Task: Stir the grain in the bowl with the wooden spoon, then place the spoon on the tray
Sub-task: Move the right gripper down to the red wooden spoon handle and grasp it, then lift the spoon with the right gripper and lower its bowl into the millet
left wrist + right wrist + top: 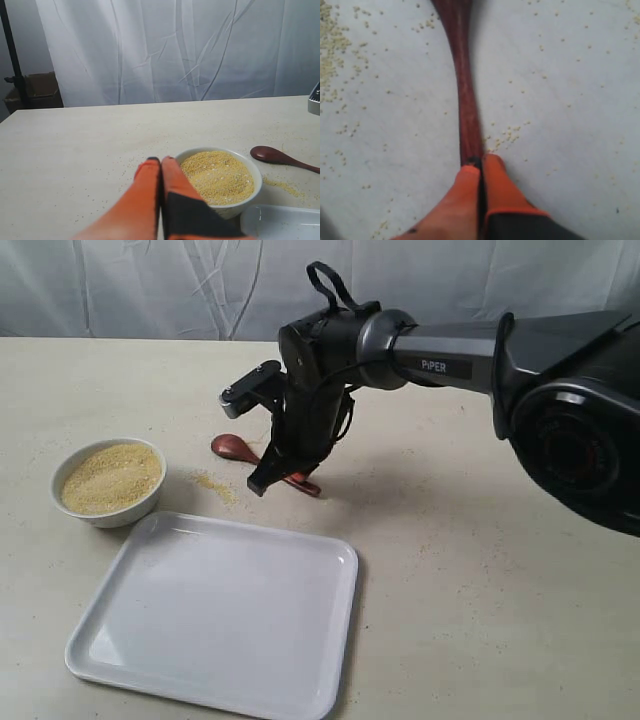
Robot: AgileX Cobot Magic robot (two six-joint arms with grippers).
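The right pincer (481, 161) pinches shut on nothing above the handle end of the spoon (232, 447), which lies flat on the worktop (450, 590) at twelve o'clock beyond the far rim of the tray (210, 620), with the bowl (115, 515) at ten and the left pincer (161, 160) closed, empty.

Jaws pinched shut above wooden spoon (464, 95) handle tip, grain (331, 37) scattered over table (580, 100)

**A:** What did your right arm (540, 345) look like?

**B:** It was glossy black, with a grey collar (383, 335) and white PiPER lettering (433, 367). A black cable loop (328, 282) stood above your wrist.

**A:** And your grippers?

**B:** Your right gripper (481, 161) had orange fingers (465, 187), black farther back. Your left gripper (161, 161) had the same orange fingers (147, 185), one with a black base.
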